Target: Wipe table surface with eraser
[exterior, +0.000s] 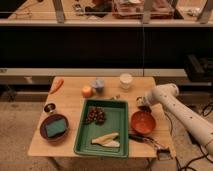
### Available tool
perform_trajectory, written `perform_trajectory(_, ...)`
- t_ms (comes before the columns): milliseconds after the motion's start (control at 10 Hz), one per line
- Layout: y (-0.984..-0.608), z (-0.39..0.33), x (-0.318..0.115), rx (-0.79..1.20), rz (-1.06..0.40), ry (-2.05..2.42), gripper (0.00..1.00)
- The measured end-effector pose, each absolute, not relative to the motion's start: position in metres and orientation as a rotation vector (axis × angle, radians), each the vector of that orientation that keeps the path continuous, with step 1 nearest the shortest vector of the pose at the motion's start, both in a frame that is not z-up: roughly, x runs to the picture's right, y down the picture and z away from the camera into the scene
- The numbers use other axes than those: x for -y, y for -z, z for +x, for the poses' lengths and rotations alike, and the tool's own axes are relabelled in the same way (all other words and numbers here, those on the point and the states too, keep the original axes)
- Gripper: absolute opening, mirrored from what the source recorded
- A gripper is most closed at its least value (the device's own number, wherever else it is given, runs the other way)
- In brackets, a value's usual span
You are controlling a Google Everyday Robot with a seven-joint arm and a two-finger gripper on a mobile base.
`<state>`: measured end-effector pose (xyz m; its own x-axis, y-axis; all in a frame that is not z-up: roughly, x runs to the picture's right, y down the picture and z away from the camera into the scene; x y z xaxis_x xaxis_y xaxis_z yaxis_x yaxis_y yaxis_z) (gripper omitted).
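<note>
The light tan wooden table surface (70, 100) fills the middle of the camera view. My white arm reaches in from the right. My gripper (141, 103) is low over the table's right side, between the white cup (126, 81) and the orange bowl (142, 121). The gripper's end looks dark. I cannot make out the eraser as a separate thing there; it may be hidden at the gripper.
A green tray (80, 142) holds dark grapes (96, 116) and a pale banana (106, 140). A teal sponge (54, 128) lies in a dark bowl. A small dark dish (49, 107), a carrot (56, 85), an orange fruit (87, 91) and a grey cup (98, 85) stand at back left. A dark long tool (146, 140) lies front right.
</note>
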<state>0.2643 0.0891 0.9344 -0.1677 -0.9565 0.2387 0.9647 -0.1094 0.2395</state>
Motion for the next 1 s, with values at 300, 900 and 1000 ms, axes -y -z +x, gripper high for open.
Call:
perform_trajectory(300,-0.925,0.318,-0.077,0.300,-0.073,1.672,0.00)
perform_trajectory(900,-0.968,0.356,-0.027,0.244,-0.097,1.628,0.00)
perform_trajectory(1000,-0.975,0.342,-0.018,0.251,-0.084,1.636,0.00)
